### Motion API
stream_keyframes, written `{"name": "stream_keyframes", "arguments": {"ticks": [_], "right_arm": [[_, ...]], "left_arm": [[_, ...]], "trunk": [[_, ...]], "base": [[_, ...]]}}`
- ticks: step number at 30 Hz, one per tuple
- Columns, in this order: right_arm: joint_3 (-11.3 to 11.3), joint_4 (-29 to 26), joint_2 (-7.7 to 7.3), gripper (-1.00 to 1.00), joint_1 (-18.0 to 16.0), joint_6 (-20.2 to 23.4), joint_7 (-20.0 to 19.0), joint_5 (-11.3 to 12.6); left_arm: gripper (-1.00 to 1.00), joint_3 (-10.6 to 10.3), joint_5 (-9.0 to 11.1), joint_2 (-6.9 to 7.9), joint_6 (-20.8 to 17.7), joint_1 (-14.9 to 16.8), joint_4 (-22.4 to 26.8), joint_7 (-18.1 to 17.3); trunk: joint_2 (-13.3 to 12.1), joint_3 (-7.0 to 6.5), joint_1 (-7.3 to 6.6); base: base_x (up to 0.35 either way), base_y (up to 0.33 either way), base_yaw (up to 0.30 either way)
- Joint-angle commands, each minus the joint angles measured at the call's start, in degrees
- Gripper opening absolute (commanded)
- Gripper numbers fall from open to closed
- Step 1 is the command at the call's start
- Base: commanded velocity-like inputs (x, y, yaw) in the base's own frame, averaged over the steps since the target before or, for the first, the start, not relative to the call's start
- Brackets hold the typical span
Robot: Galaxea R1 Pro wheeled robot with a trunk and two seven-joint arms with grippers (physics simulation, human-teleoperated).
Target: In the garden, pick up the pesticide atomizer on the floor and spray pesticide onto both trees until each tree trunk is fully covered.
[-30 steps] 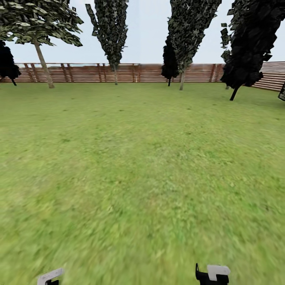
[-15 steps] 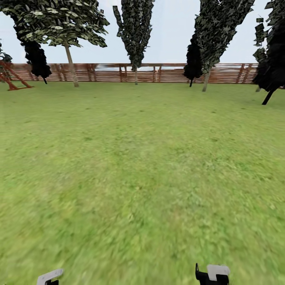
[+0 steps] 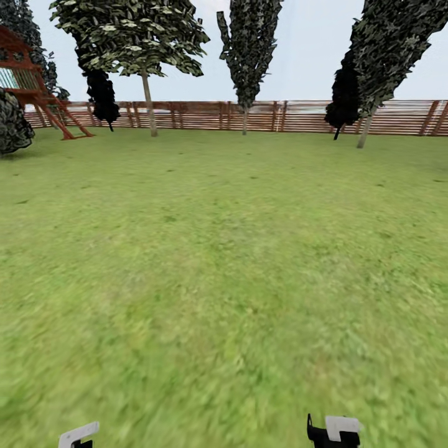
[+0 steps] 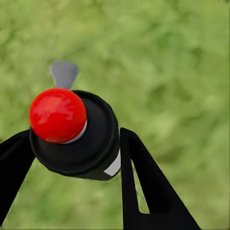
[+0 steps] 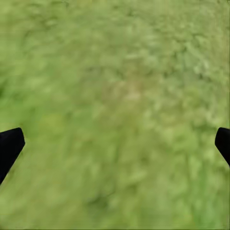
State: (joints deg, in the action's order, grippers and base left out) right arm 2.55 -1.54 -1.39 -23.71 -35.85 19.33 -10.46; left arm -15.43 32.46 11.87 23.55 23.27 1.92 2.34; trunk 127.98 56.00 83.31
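Observation:
In the left wrist view my left gripper (image 4: pixel 72 135) is shut on the pesticide atomizer (image 4: pixel 96 143), a dark bottle with a pale label patch, a red knob on top and a grey nozzle, held above the grass. My right gripper (image 5: pixel 115 143) is open over bare lawn, with only its black fingertips (image 5: pixel 9 146) at the picture's edges. Far off by the fence stands one tree (image 3: pixel 134 31) with a pale trunk (image 3: pixel 149 106) and a spreading crown. No pesticide haze is in sight.
The lawn (image 3: pixel 224 261) stretches to a reddish-brown slat fence (image 3: pixel 280 116). Dark columnar trees (image 3: pixel 249 43) stand along it, another at the right (image 3: pixel 379 50). A red wooden play frame (image 3: pixel 37 87) and a dark bush (image 3: pixel 12 127) are at the far left.
The whole head view has shifted right, so the camera has turned left. The play frame and bush have come in at the left. Both arms keep their places in the picture.

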Motion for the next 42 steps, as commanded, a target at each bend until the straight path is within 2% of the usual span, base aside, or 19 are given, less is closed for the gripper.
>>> {"name": "stream_keyframes", "arguments": {"ticks": [1,10,21,36,42], "right_arm": [[0.3,0.0,-0.01,1.00,0.0,-0.1,0.4,-0.6],[0.3,0.0,0.06,1.00,0.0,0.0,0.2,-0.6],[0.3,0.0,0.03,1.00,0.0,0.0,0.2,-0.6],[0.1,0.0,-0.10,1.00,0.0,0.0,0.0,-0.7],[0.1,0.0,-0.02,1.00,0.0,0.1,0.0,-0.7]], "left_arm": [[-1.00,-0.5,0.2,-0.01,0.1,0.0,0.0,0.2],[-1.00,-0.5,0.3,-0.01,0.1,0.0,0.0,0.3],[-1.00,-0.5,0.3,0.02,0.1,0.0,0.0,0.3],[-1.00,-0.5,0.3,-0.01,0.1,0.0,0.0,0.3],[-1.00,-0.5,0.3,-0.01,0.1,0.0,0.0,0.3]], "trunk": [[0.0,-0.01,0.02],[0.0,-0.60,0.02],[0.0,-1.51,0.02],[0.0,-1.56,0.02],[0.0,-1.56,0.02]], "base": [[0.280,0.215,0.228],[0.280,0.215,0.189],[0.280,0.214,0.013],[0.303,0.145,0.003],[0.274,0.007,0.222]]}}
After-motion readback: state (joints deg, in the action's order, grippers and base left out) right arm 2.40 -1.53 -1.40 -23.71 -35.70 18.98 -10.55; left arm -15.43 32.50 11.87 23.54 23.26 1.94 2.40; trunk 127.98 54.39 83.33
